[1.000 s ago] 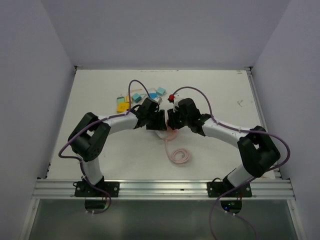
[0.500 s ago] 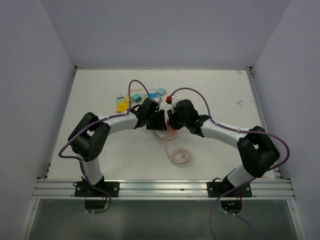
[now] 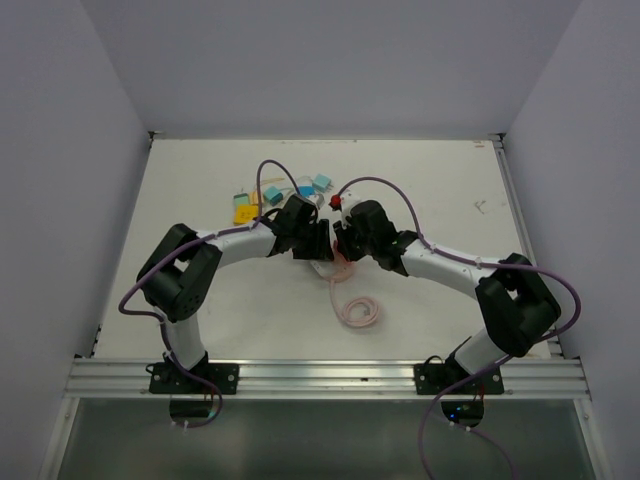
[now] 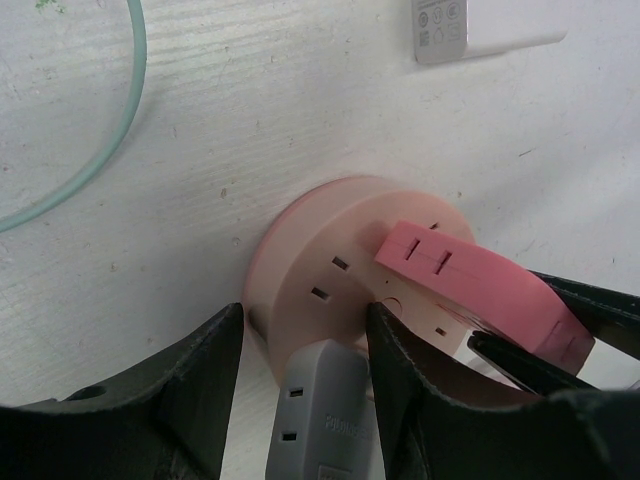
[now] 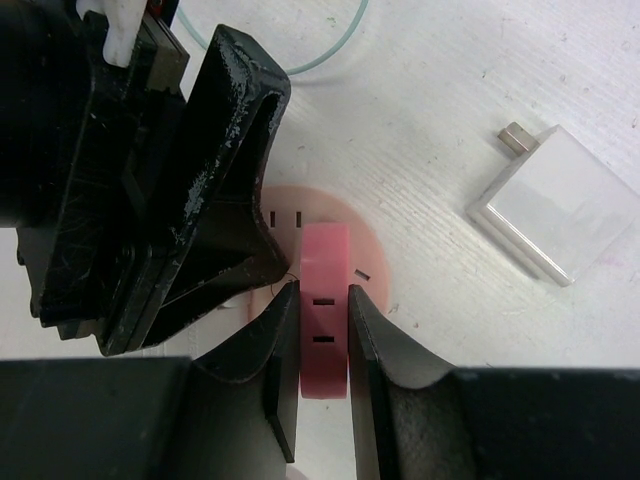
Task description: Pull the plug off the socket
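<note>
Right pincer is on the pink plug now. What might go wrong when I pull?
1. The right pincer clamps the plug by its narrow sides only; if the fit is tight, it may slide off.
2. The left pincer straddles just one edge of the round socket, so the socket could tip or lift with the plug.
3. The grey adapter sits between the left fingers and could get jolted loose.

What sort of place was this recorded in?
Probably a lab robot cell: a white table boxed in by plain panels, an aluminium rail carrying both arm bases, and a pink socket as prop.
</note>
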You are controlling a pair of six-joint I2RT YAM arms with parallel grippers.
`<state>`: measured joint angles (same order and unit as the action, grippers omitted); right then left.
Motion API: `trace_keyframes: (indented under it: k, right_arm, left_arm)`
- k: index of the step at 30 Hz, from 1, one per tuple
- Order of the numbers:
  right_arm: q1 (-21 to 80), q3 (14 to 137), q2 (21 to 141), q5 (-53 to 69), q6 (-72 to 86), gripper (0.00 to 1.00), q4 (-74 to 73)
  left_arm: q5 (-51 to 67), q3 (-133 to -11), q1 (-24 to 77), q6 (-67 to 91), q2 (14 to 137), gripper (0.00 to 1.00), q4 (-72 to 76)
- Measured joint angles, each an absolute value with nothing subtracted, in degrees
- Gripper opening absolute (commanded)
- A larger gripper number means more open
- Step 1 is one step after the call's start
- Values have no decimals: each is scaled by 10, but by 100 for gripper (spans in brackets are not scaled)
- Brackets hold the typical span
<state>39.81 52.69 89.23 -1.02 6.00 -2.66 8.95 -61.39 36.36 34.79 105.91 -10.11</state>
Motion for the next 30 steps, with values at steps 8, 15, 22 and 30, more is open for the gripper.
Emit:
trace_keyframes:
  k: [8, 15, 22, 30]
  right_arm:
    - [402, 527, 889, -18, 61, 0, -34]
    - [402, 545, 889, -23, 66, 0, -67]
    - [404, 610, 863, -43, 71, 0, -75]
    - [405, 623, 836, -56, 82, 0, -63]
  left_arm:
    - [93, -614, 364, 348, 1062, 54, -101]
    - [95, -614, 365, 348, 1063, 54, -100]
    - [101, -616, 364, 350, 1066, 54, -101]
    - [101, -617, 364, 349, 1066, 55, -101]
